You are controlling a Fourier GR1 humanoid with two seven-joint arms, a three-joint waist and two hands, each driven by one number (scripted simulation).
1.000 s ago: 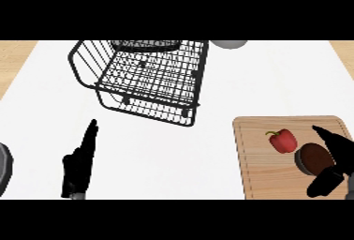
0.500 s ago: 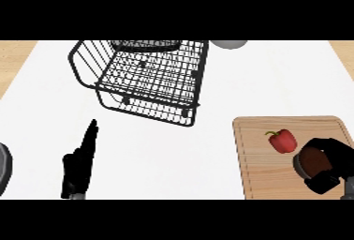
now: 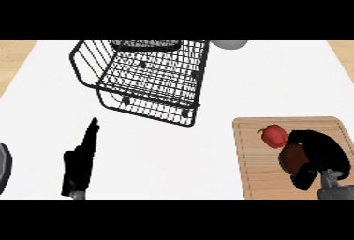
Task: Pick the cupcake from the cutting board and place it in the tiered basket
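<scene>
I have the right hand curled around the cupcake on the cutting board, at the near right of the counter. The cupcake shows only as a dark brown round shape peeking out on the left of the fingers, so I judge the grasp is made and the cupcake is already being moved. A red pepper lies just beside it on the far side, nearly touching the hand.

The left hand rests open at the near left, fingers straight and pointing away.

The wire basket stands well apart, far and to the left.

My worries: I cannot see how the fingers sit on the cupcake's hidden side, so it could slip or tilt when raised. The pepper is close enough to be knocked as the hand comes up. The basket's rim could also catch the hand on the way in.
</scene>
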